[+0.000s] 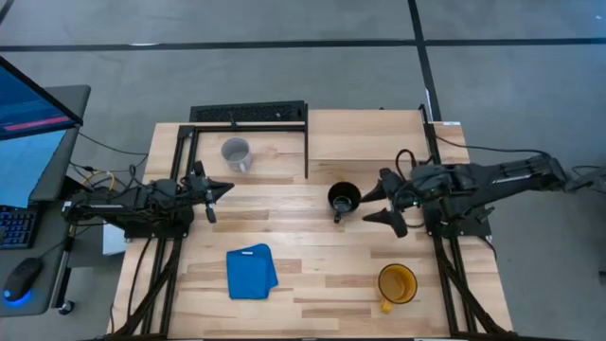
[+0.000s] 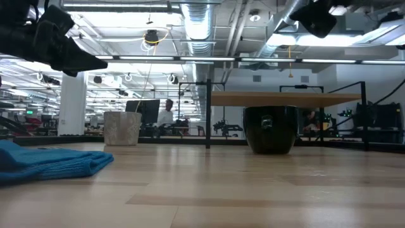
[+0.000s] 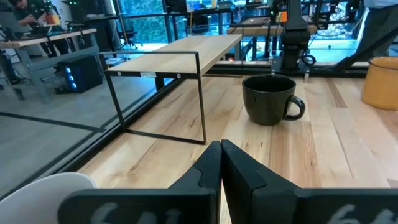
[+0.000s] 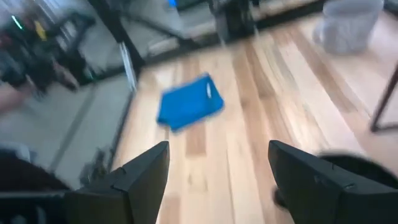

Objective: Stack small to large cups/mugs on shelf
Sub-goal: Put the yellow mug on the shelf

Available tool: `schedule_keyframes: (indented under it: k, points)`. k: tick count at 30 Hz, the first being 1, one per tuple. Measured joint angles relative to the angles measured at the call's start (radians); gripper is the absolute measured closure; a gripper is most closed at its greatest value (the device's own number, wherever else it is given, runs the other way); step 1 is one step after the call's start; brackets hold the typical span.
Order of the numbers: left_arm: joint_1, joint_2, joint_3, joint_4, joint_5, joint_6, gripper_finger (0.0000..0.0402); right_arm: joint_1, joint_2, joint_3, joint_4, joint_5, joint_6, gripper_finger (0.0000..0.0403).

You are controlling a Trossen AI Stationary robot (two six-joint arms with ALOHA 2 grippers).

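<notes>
A light-wood bench [image 1: 312, 275] in an open workshop carries everything, with the shelf [image 1: 365, 135] raised along its far edge. At the left, the left gripper [image 1: 216, 192] waits with jaws pressed shut and empty, the pale grey mug [image 1: 236, 153] a little beyond and to one side of them. The black mug [image 1: 343, 198] sits mid-bench just in front of the right gripper [image 1: 379, 203], whose jaws stand wide and hold nothing; its handle points toward the near edge (so across the jaws' line of approach). The right arm is plainly nearer. The yellow mug [image 1: 397, 284] lies to one side of those jaws, near the front edge, with the blue cloth [image 1: 251, 272] well apart.
</notes>
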Motion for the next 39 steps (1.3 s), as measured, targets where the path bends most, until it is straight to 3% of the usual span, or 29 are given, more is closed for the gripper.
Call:
schedule_keyframes:
  k: [6, 14, 21, 39]
  points:
    - [0.000, 0.000, 0.000, -0.033, 0.000, -0.004, 0.0401, 0.026, 0.095, 0.164, -0.249, 0.000, 0.010, 0.0106]
    - [0.000, 0.000, 0.000, -0.034, 0.000, -0.005, 0.0401, 0.075, 0.169, 0.273, -0.569, -0.058, 0.216, 0.0106]
    - [0.000, 0.000, 0.000, -0.037, 0.000, -0.019, 0.0401, 0.164, 0.180, 0.278, -0.573, -0.191, 0.456, 0.0106]
    - [0.000, 0.000, 0.000, -0.038, 0.000, -0.026, 0.0401, 0.555, 0.213, 0.278, -0.449, -0.188, 1.184, 0.0106]
